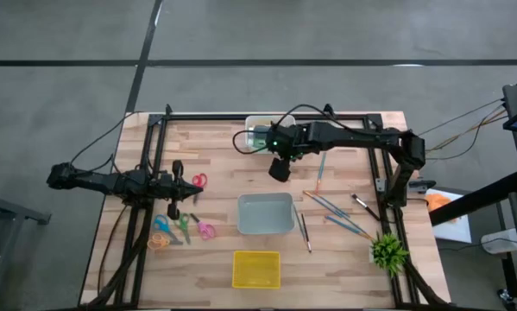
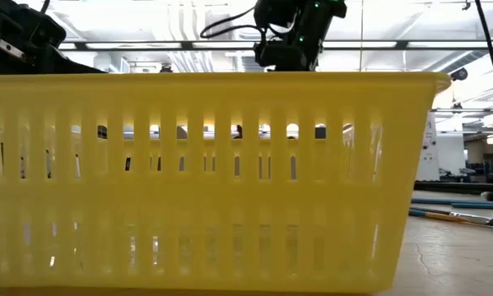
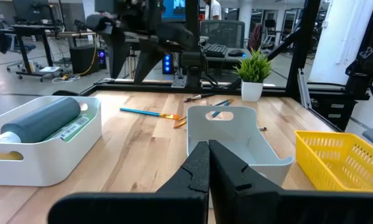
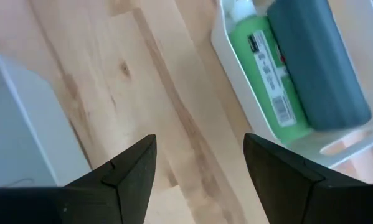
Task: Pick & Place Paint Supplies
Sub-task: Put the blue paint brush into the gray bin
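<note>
The right gripper [image 1: 280, 169] hung with its jaws apart and nothing between them over bare table [image 1: 223, 164], between the white tray [image 4: 248, 112] holding the green tube [image 4: 267, 74] and dark tube [image 4: 317, 62] and the grey bin [image 1: 265, 214]. The brushes [image 1: 336, 207] lay to its right. Its next grasp would do best aligned across one handle. The left gripper [image 3: 208, 171] waited at the left edge, clenched on nothing.

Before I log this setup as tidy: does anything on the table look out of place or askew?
Mostly the brushes: they lie loose at crossing angles on the right side of the table, not in any bin. The green tube and dark blue tube sit neatly in the white tray. Nothing looks spilled or damaged.
</note>
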Tool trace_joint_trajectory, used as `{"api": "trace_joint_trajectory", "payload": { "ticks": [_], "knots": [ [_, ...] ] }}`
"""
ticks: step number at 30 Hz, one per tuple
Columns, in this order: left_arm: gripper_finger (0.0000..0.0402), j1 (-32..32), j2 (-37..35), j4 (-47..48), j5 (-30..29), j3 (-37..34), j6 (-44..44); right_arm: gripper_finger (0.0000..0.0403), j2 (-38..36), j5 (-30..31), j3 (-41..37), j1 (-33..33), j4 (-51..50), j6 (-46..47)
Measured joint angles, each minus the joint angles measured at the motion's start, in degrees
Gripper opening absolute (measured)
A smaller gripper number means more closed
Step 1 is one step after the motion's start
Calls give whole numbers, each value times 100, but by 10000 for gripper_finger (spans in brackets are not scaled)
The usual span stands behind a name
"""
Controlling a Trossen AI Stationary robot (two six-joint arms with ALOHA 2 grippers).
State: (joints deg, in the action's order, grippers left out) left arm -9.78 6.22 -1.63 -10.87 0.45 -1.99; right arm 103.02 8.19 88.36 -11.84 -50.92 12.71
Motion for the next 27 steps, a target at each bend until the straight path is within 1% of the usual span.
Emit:
{"api": "trace_joint_trajectory", "payload": {
  "ticks": [5, 8, 13, 20, 27],
  "knots": [
    [0, -2, 0, 2, 0, -1, 1, 237, -2, 361, -151, 31, -40, 904],
    [0, 0, 0, 1, 0, 0, -1, 237, -35, 437, -265, 56, -172, 1325],
    [0, -2, 0, 0, 0, 0, 1, 237, -398, 800, -721, 155, -96, 1901],
    [0, -2, 0, 2, 0, -2, -1, 237, -1152, 1226, -1815, 318, 351, 2924],
    [0, 0, 0, 0, 0, -1, 0, 237, -1765, 1698, -3013, 323, 720, 4400]
  ]
}}
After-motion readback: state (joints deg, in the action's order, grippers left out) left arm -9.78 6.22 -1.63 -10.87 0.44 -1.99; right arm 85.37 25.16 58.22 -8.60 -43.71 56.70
